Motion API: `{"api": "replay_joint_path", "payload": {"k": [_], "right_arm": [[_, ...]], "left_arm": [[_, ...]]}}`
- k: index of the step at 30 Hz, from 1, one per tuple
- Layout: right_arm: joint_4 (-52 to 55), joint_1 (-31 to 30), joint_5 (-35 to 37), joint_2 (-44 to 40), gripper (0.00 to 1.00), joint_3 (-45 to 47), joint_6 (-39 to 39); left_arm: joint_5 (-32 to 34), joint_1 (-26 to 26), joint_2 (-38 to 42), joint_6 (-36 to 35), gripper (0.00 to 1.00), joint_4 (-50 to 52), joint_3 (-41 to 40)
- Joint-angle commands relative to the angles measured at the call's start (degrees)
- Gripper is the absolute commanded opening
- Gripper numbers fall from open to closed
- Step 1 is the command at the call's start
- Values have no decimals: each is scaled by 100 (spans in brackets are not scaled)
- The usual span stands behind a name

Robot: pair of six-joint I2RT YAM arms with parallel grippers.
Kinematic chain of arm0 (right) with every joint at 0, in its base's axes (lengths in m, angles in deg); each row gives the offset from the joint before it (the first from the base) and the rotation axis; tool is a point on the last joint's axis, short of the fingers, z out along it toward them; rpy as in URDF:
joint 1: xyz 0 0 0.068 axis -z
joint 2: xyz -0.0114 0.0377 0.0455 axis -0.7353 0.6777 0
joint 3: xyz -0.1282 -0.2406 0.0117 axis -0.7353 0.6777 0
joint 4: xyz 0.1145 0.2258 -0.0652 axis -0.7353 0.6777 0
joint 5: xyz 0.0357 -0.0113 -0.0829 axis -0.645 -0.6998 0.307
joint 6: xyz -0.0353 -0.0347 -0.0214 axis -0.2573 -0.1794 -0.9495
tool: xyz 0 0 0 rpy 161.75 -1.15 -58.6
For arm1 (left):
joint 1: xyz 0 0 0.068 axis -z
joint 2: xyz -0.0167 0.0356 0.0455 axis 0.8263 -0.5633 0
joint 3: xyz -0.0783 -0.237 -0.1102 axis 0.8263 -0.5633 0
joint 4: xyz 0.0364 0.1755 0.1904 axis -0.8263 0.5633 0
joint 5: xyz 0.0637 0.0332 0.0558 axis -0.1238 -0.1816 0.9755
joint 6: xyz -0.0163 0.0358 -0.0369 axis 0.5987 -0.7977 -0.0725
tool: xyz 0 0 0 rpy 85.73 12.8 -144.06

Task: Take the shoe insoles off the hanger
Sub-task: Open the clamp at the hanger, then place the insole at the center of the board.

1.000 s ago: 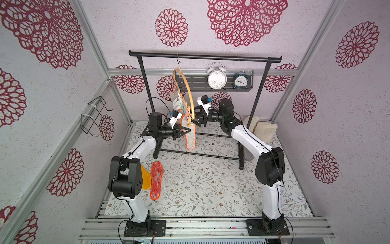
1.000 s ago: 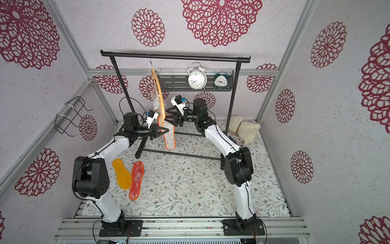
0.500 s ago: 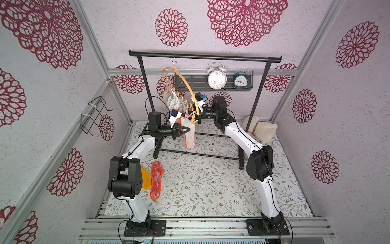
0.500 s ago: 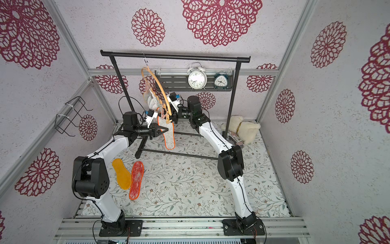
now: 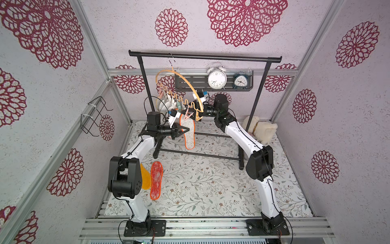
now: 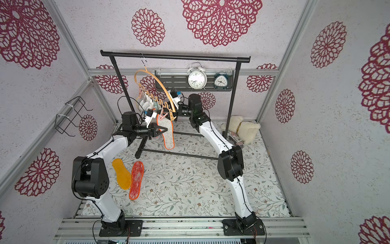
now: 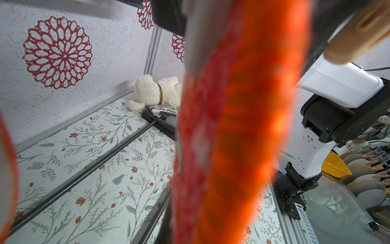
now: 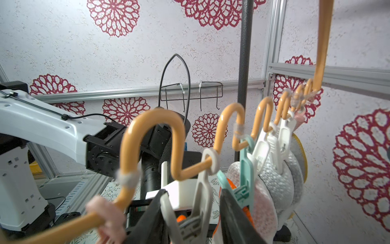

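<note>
In both top views the hanger [image 5: 171,70] hooks on the rack [image 5: 211,57]. The clipped insoles [image 5: 165,104] overlap, so I can't count them. Left tool [image 5: 185,130] is clamped on the hanging insole [image 5: 188,135]. On the table [image 5: 211,179], the yellow insole [image 5: 145,179] is half hidden by the arm.
Left wrist: that insole is pure blur. The packet [image 7: 165,111] reads "GURG Place".
Right wrist: right tool [image 8: 192,194] straddles a white clothespin [image 8: 198,186]; can't tell if it's squeezing.

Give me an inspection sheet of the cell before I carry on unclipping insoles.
Surface: floral tabletop; yellow-orange insole and red-speckled insole lie beside the left arm.
Job's things: hanger hooked on black rack, tilted; orange-edged insole hangs pegged; more insoles bunched on it.
Clutter: plush toy, printed packet, two alarm clocks.
Grippers: left gripper shut on the orange-edged insole; right gripper, jaws flanking a white clothespin, grip unclear.
Cables: black loop near left arm.
Surroundings: patterned walls, wire wall rack.
</note>
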State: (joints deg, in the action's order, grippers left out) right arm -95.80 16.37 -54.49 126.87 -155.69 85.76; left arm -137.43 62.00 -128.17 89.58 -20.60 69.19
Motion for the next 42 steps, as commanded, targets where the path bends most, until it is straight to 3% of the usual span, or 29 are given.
{"api": "replay_joint_path", "payload": {"k": [1, 8, 12, 18, 21, 31, 36, 39, 42], "right_arm": [[-439, -33, -238, -39, 41, -219, 309], [-367, -33, -298, 75, 26, -430, 355], [-349, -43, -265, 102, 10, -431, 362], [-302, -41, -56, 163, 3, -535, 346], [-294, -33, -17, 178, 3, -535, 339], [-243, -29, 129, 300, 3, -575, 409], [-291, -17, 177, 339, 3, -610, 485], [-285, -24, 177, 347, 3, -612, 489], [-270, -28, 194, 340, 3, -615, 487]], "left_arm": [[-116, -61, 164, -119, 0, 70, 136], [-116, -70, 179, -149, 0, 271, 101], [-78, -75, 250, -191, 0, 351, 74], [220, -70, 434, -345, 0, 873, -6], [592, -65, 783, -133, 0, 806, -576], [3122, 241, 2886, 1074, 0, 1604, -2757], [5253, 974, 3622, 1863, 0, 3033, -2801], [6028, 1395, 3680, 2381, 0, 3764, -2712], [7081, 1725, 3576, 3345, 0, 4593, -2549]]}}
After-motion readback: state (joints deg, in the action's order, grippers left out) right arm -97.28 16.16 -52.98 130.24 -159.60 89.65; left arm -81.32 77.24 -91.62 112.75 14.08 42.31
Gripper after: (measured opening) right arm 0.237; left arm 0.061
